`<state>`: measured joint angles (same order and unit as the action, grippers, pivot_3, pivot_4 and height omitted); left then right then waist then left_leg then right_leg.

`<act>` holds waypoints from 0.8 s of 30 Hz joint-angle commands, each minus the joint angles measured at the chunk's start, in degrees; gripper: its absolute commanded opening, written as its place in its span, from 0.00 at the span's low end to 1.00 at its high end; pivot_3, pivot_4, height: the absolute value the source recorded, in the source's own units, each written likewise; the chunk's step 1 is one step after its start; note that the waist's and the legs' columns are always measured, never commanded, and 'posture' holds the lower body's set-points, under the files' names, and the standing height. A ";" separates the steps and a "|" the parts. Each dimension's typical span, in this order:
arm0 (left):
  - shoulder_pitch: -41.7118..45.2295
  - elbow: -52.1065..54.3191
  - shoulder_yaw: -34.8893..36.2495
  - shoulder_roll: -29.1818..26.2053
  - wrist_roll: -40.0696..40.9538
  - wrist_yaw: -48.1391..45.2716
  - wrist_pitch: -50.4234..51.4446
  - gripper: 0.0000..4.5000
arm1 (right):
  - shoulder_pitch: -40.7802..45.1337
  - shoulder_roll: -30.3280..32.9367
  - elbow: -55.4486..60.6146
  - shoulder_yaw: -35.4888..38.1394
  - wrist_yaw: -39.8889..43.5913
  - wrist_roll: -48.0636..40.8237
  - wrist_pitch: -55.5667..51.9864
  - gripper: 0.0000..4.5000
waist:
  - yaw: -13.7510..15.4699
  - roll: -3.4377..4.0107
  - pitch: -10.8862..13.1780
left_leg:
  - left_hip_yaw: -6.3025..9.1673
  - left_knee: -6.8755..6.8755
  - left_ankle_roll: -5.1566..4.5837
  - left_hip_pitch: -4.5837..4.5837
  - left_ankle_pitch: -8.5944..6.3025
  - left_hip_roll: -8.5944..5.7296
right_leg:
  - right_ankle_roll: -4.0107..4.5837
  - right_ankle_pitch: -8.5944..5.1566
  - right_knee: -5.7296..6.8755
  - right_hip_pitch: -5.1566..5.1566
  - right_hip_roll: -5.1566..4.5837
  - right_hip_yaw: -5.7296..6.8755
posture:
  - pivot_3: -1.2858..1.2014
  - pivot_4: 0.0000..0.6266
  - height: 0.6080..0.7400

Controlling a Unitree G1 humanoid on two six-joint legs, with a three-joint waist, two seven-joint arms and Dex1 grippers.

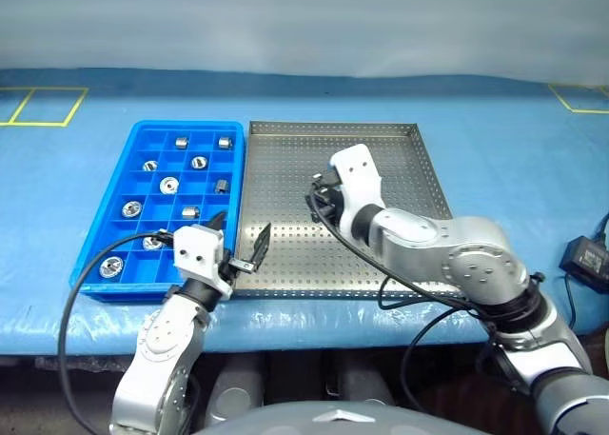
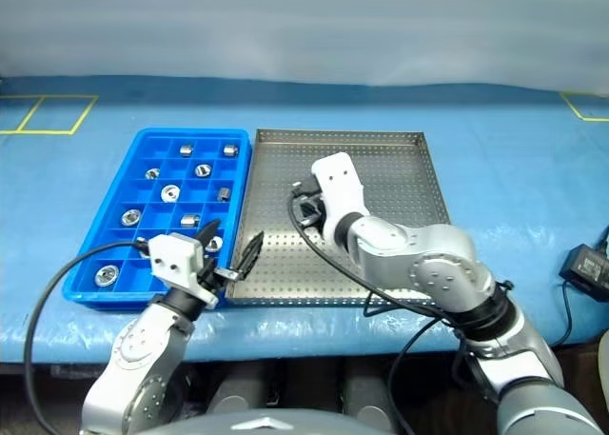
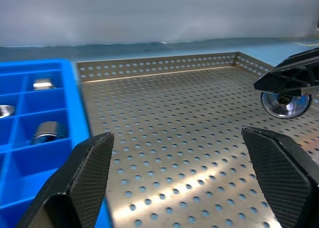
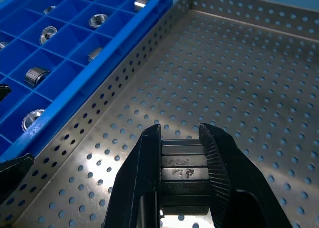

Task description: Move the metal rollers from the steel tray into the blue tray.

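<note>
The left gripper (image 1: 242,239) is nearest, low over the near edge of the table, where the blue tray (image 1: 140,130) meets the steel tray (image 1: 400,140). Its two black fingers (image 3: 79,183) stand wide apart and hold nothing.

The right gripper (image 4: 180,160) hangs over the middle of the steel tray. Its fingers are squeezed on one roller (image 4: 183,170). In the right wrist view that roller looks like a short dark drum with grooves, stuck between the two fingers. In the left wrist view you see its shiny round end with a hole in the middle.

The steel tray is grey, full of small dots, with a low rim. It sits just right of the blue tray, and they touch side by side.

The blue tray has many little square boxes. About ten other rollers (image 1: 168,183) lie in them, one to a box. They are small, silver and shiny. Some stand on end and show a hole. Some lie on their side.

From the head, the right hand hides the held roller, so it is hard to make out there. The wrist views cut off most of the blue tray.

A small black box (image 1: 585,259) with a wire lies far right on the blue cover (image 1: 514,168).
</note>
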<state>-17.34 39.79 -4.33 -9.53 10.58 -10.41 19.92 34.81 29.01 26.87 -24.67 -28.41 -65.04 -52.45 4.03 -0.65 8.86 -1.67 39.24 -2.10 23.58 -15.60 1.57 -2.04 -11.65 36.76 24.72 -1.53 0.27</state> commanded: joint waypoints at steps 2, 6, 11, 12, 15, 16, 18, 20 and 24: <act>-4.08 7.80 4.23 1.52 -2.47 4.60 -2.34 1.00 | 3.75 -5.79 -4.15 -7.41 16.05 19.76 10.42 0.17 | 1.15 0.00 0.00 | 0.02 -0.03 -0.01 0.01 -0.01 0.00 | 0.04 0.12 0.02 0.01 -0.01 0.03 | 0.68 0.24 1.00; -10.23 11.18 7.05 2.35 -4.51 7.00 -2.79 1.00 | 4.13 -12.73 -8.93 -10.89 24.46 29.13 15.79 0.17 | 3.14 -0.02 -0.01 | 0.05 -0.09 0.00 0.02 -0.01 0.00 | 0.18 0.13 0.02 0.06 -0.01 0.09 | 0.71 0.24 1.00; -17.27 13.99 8.93 5.40 -5.53 9.62 -4.78 1.00 | 3.09 -20.17 -14.80 -12.23 32.11 36.90 19.72 0.17 | 7.16 -0.03 0.00 | 0.16 -0.09 0.02 0.02 -0.02 0.00 | 0.14 -0.15 -0.01 0.02 -0.06 0.25 | 0.76 0.24 1.00; -18.08 14.26 8.83 5.82 -5.75 9.82 -5.07 1.00 | 2.70 -21.22 -15.55 -12.04 33.31 37.85 20.11 0.17 | 8.14 -0.05 -0.01 | 0.16 -0.09 0.03 0.03 -0.02 -0.01 | 0.25 -0.22 -0.01 0.03 -0.08 0.27 | 0.76 0.24 1.00; -20.03 14.76 7.92 6.80 -6.57 10.40 -5.85 1.00 | 1.28 -23.85 -17.65 -11.34 36.75 39.94 20.61 0.17 | 11.39 -0.09 -0.03 | 0.19 -0.06 0.05 0.02 -0.01 -0.01 | 0.25 -0.23 -0.01 0.01 -0.09 0.34 | 0.77 0.24 1.00; -20.34 14.74 7.62 6.98 -6.80 10.50 -6.08 1.00 | 0.75 -24.47 -18.21 -11.17 37.59 40.69 20.55 0.17 | 12.41 -0.08 -0.03 | 0.19 -0.06 0.07 0.03 -0.01 -0.01 | 0.25 -0.23 -0.02 0.02 -0.09 0.37 | 0.77 0.24 1.00; -20.50 14.63 7.06 7.16 -7.04 10.46 -6.27 1.00 | -0.34 -25.35 -18.89 -10.76 38.99 41.84 20.19 0.17 | 14.39 -0.10 -0.04 | 0.18 -0.07 0.09 0.02 -0.02 0.01 | 0.25 -0.24 -0.01 0.05 -0.09 0.39 | 0.77 0.24 1.00; -20.08 14.34 6.82 7.15 -6.85 10.25 -6.14 1.00 | -1.71 -25.89 -19.44 -10.29 39.94 43.00 19.70 0.17 | 16.59 -0.14 -0.06 | 0.19 -0.07 0.12 0.04 -0.03 0.02 | 0.27 -0.25 -0.01 0.29 -0.08 0.45 | 0.77 0.24 1.00; -18.37 13.51 6.35 6.46 -6.60 9.58 -5.42 1.00 | -4.60 -26.33 -20.26 -9.11 40.82 44.92 18.37 0.17 | 20.18 -0.20 -0.11 | 0.09 -0.07 0.18 0.27 -0.06 0.02 | 0.26 -0.24 0.03 0.65 -0.06 0.45 | 0.75 0.24 1.00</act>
<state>-36.22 51.75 2.49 -2.65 4.44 -0.44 15.40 30.66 3.73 5.60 -35.38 11.88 -20.84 -33.97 24.21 -0.85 8.76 -1.61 39.17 -1.90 23.85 -15.67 1.59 -1.78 -11.89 36.80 25.38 -1.58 0.73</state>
